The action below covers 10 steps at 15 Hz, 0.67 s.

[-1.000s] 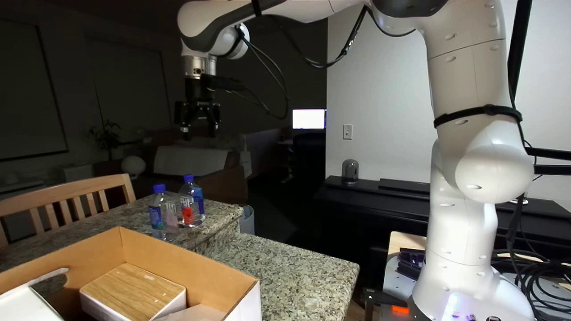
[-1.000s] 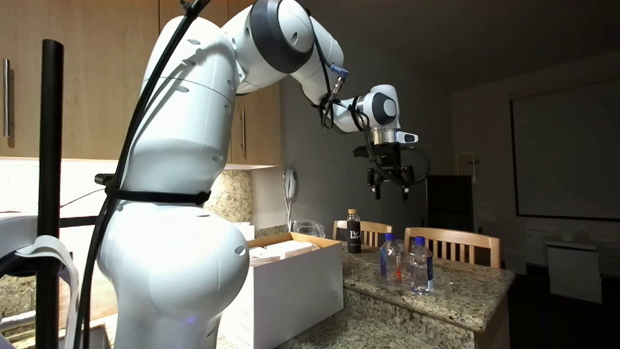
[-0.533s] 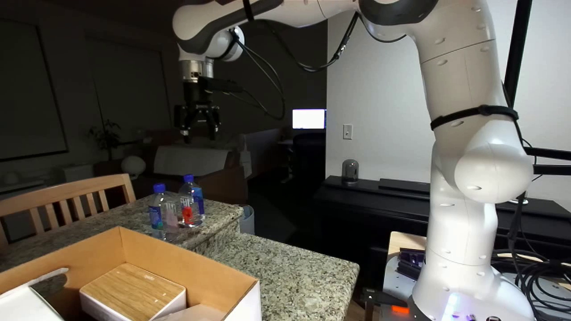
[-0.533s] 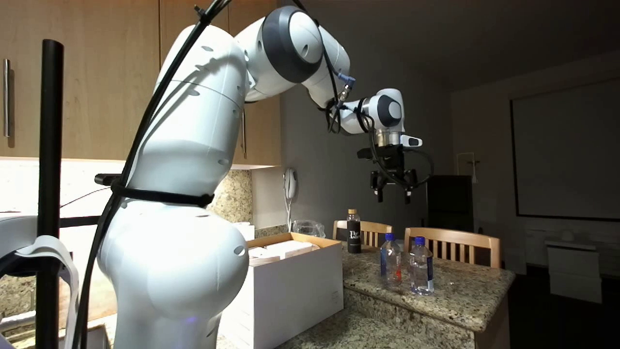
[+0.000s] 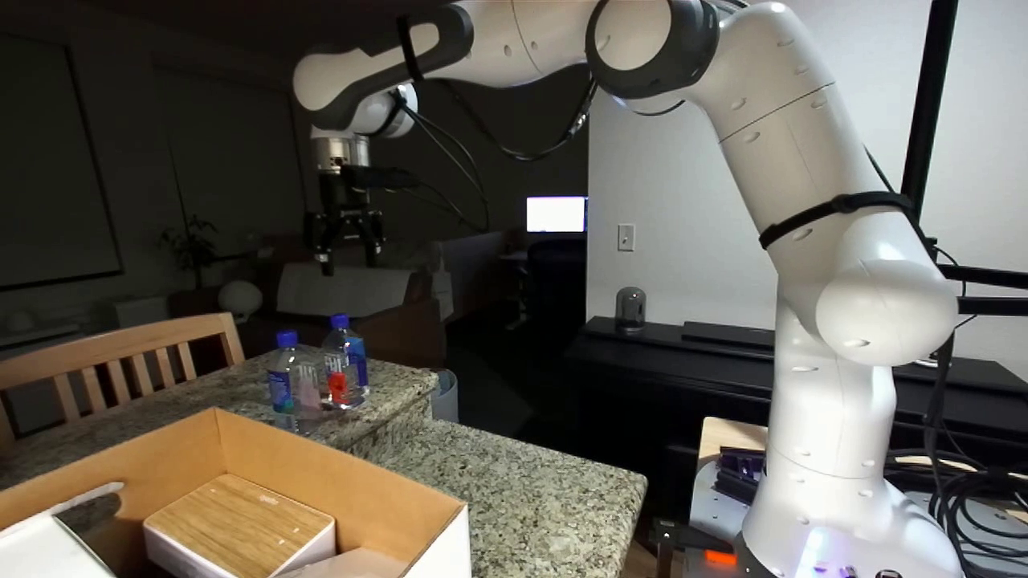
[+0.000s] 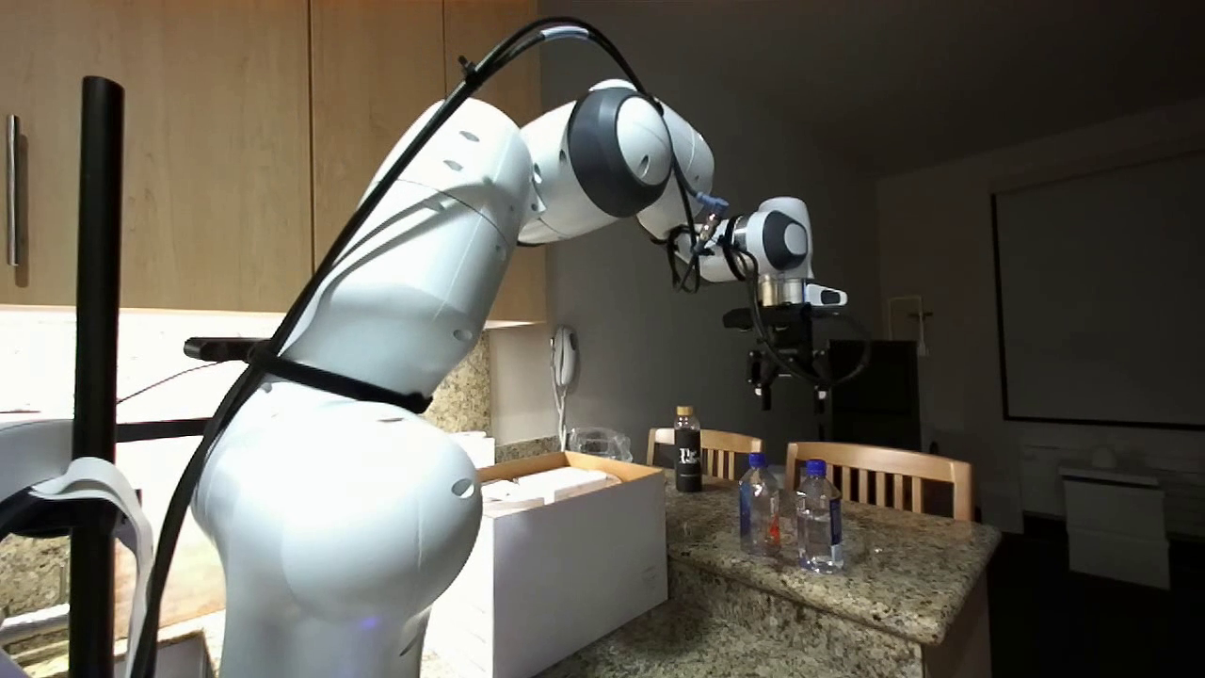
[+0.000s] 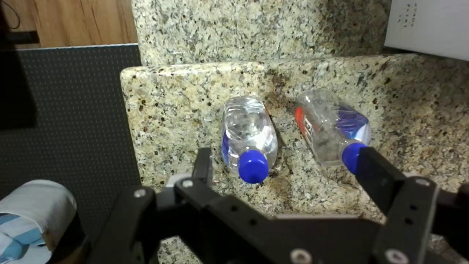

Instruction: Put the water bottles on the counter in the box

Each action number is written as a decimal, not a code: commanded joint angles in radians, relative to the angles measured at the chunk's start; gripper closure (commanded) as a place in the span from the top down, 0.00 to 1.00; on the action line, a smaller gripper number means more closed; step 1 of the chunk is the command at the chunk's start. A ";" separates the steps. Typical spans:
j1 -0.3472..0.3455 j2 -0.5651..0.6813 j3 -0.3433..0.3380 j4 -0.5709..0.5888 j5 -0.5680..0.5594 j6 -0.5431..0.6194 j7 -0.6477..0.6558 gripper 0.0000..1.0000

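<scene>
Two clear water bottles with blue caps stand upright on the raised granite counter (image 5: pixel 189 397). One bottle (image 5: pixel 356 373) is near the counter's end and also shows in the other views (image 6: pixel 820 527) (image 7: pixel 249 128). The second bottle (image 5: pixel 281 384) is nearer the box and also shows there (image 6: pixel 759 508) (image 7: pixel 326 124). My gripper (image 6: pixel 794 397) is open and empty, well above the bottles (image 5: pixel 349 261). In the wrist view the gripper (image 7: pixel 286 161) has the end bottle's cap between its fingers in the picture; a finger (image 7: pixel 375 170) covers part of the second cap. The cardboard box (image 6: pixel 579 565) stands beside the counter.
Inside the box (image 5: pixel 345 474) lies a smaller wood-topped box (image 5: pixel 241 522). A dark bottle with a tan cap (image 6: pixel 688 457) stands farther along the counter. Wooden chairs (image 6: pixel 885 461) stand behind it. A lower granite surface (image 5: pixel 538 498) lies beside the raised counter.
My gripper has moved lower, and a little left in one exterior picture and right in the opposite one. It stays open. The bottles and box have not moved.
</scene>
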 commanded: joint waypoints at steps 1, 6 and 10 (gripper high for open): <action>-0.020 0.059 0.006 0.086 0.019 -0.047 -0.006 1.00; -0.035 0.129 0.003 0.173 0.023 -0.093 -0.001 1.00; -0.035 0.177 0.005 0.217 0.024 -0.094 0.005 1.00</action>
